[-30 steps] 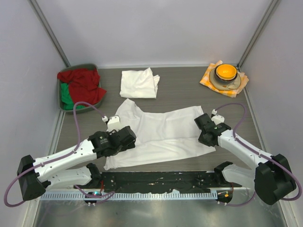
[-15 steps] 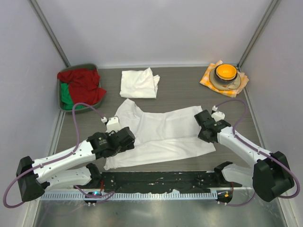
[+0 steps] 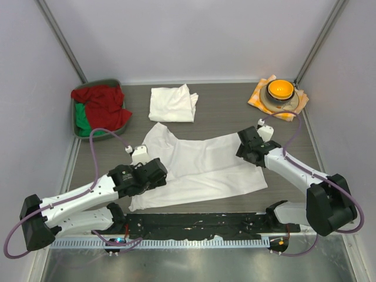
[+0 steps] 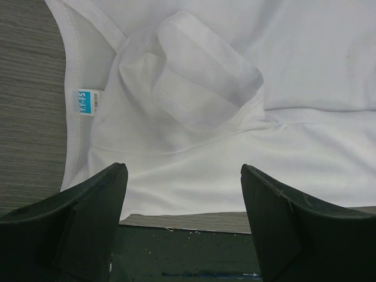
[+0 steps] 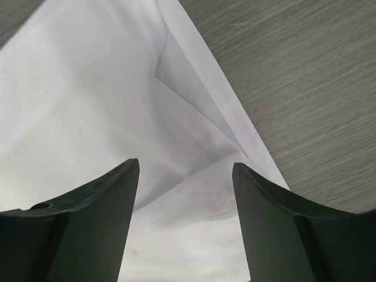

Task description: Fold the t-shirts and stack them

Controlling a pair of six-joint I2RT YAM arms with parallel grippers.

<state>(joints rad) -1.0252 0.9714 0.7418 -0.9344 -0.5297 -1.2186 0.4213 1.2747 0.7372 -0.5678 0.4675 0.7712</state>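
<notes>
White cotton t-shirt (image 3: 200,167) part-folded on bench (image 3: 229,108); left fingers (image 4: 88,223), right fingers (image 5: 88,217) both spread, empty. I want each pinching both layers at edge before lifting.

Bin (image 3: 111,81), folded t-shirt (image 3: 172,104) and bowl (image 3: 280,89) line the back.

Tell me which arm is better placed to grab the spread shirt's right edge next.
Right. The right arm holds open jaws over that edge of the shirt, cloth between them; the left arm is at the opposite end.
</notes>
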